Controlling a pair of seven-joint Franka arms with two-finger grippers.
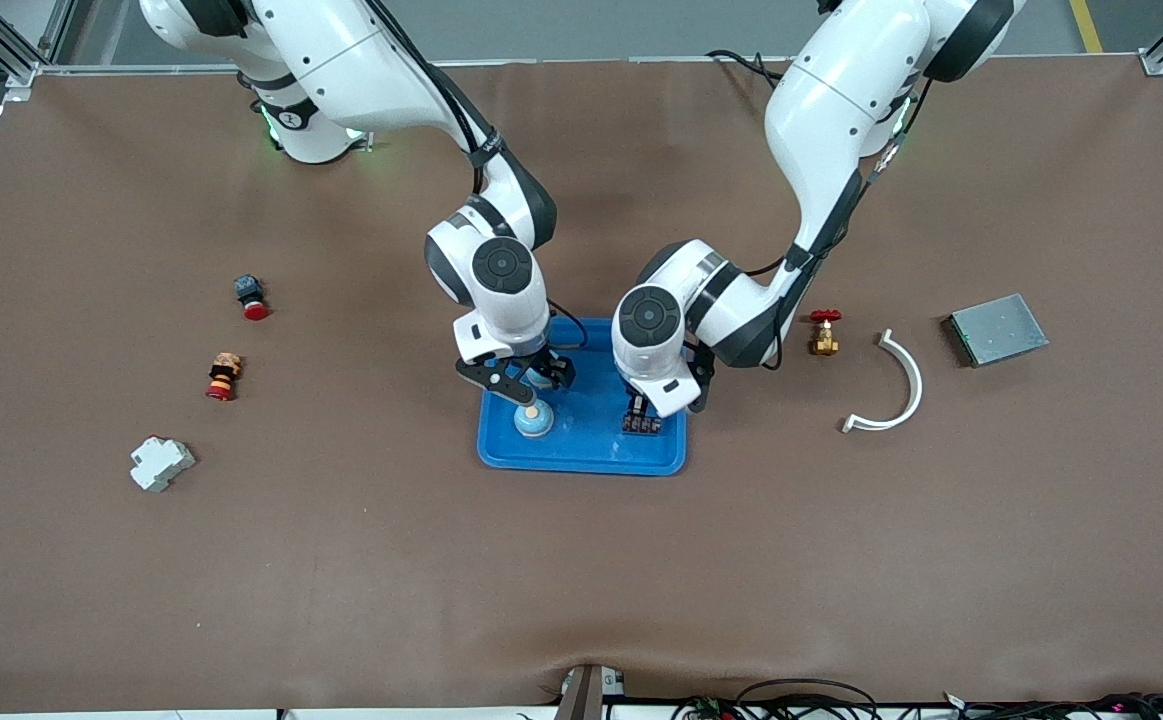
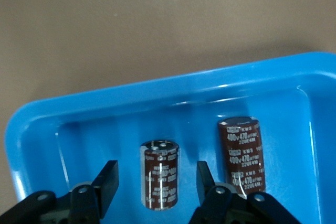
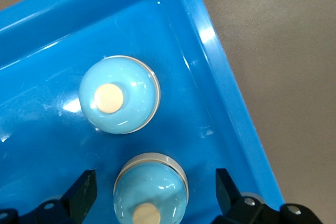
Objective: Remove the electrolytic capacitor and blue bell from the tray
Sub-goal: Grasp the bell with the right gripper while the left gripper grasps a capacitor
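A blue tray (image 1: 581, 455) lies mid-table. Two light-blue bells are in it at the end nearer the right arm. One bell (image 3: 150, 192) sits between the spread fingers of my right gripper (image 3: 155, 182), with a gap on each side. The other bell (image 3: 119, 95) (image 1: 533, 420) stands free beside it. Two brown capacitors lie at the tray's other end. One capacitor (image 2: 160, 174) lies between the fingers of my left gripper (image 2: 156, 174), which stand apart from it. The second capacitor (image 2: 242, 153) lies alongside. Both grippers, right (image 1: 526, 385) and left (image 1: 643, 415), hang low over the tray.
Toward the right arm's end lie two red-capped push buttons (image 1: 251, 297) (image 1: 223, 377) and a white plastic block (image 1: 161, 463). Toward the left arm's end are a brass valve with a red handle (image 1: 824, 332), a white curved strip (image 1: 896, 385) and a grey metal box (image 1: 997, 329).
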